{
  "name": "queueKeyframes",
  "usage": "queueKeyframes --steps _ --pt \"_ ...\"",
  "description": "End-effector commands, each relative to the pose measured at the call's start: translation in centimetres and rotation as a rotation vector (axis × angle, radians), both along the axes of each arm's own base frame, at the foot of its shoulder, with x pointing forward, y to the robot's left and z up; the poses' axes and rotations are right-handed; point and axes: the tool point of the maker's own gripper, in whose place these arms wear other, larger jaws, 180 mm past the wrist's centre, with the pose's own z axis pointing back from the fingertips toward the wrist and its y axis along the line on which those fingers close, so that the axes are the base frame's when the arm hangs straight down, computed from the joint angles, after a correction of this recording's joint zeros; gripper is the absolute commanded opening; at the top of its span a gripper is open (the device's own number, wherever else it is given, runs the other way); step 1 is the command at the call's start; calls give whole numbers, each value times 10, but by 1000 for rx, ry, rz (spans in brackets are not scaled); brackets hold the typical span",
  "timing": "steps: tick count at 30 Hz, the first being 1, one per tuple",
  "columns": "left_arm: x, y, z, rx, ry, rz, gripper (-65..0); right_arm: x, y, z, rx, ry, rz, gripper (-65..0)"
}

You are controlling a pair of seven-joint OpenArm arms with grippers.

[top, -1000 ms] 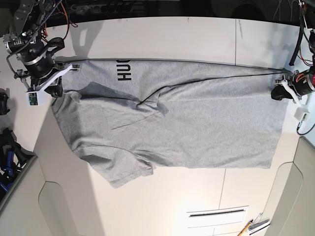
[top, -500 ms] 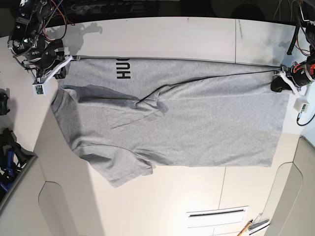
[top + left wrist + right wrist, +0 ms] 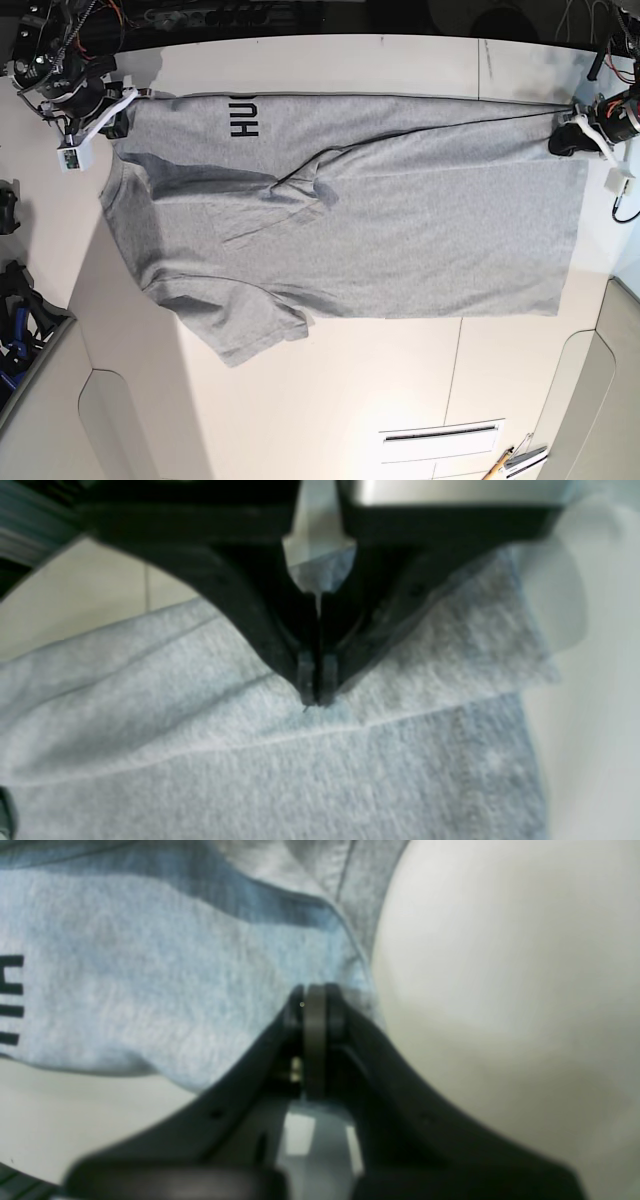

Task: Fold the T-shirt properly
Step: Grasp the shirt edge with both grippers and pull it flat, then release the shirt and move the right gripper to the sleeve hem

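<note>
- The T-shirt (image 3: pixel 350 230) lies spread across the pale surface (image 3: pixel 330 400), its length running from 9 o'clock to 3 o'clock in the base view, neck end toward 9 and hem toward 3.
- One long edge at 12 o'clock is turned over onto the body, baring a strip of the printed side; black block lettering (image 3: pixel 243 117) shows near 11 o'clock.
- One short sleeve (image 3: pixel 255 330) juts out toward 7 o'clock, flat on the surface.
- The right gripper (image 3: pixel 315 1005) sits at the 10 o'clock corner of the base view, its fingers (image 3: pixel 327 1010) pressed together and pinching the T-shirt's shoulder edge beside the neckline.
- The left gripper (image 3: pixel 315 690) is at 2 o'clock in the base view, its fingers (image 3: pixel 328 672) likewise pressed together, pinching the doubled fabric at the hem corner, just above a stitched line.
- Between the two pinches the turned edge runs nearly straight, which suggests it is drawn taut.
- Creases gather near the middle of the body (image 3: pixel 305 195), at about 11 o'clock from centre, where the turned layer bunches.
- Judged from its drape and wrinkles, the knit is light, soft and limp: it will sag between holds, carries no shape of its own, and is unlikely to slip from closed fingers.
- Corners and hemmed edges look like the best holds, since the stitching gives thicker cloth to pinch; a mid-panel hold would likely drag both layers.
- A cable (image 3: pixel 625 205) trails at the 3 o'clock edge.
</note>
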Motion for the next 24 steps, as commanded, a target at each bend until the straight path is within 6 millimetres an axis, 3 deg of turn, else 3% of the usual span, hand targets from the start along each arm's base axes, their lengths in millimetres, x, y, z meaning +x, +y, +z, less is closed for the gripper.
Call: queueKeyframes --steps 1,7,14,18,24 --pt "-31 14 -12 70 137 -25 -650 -15 -5 -4 -27 61 11 -650" --pt "-57 28 -9 60 157 46 -650 -28 -2 5 -47 65 34 -650" --pt "-68 39 -3 59 162 92 -650 -38 0 15 -66 61 55 -650" --pt "-61 34 1 15 129 109 -650 -37 1 15 -65 55 54 -650" --pt "-22 41 29 -35 -23 174 -650 -23 4 35 -83 -15 74 -650"
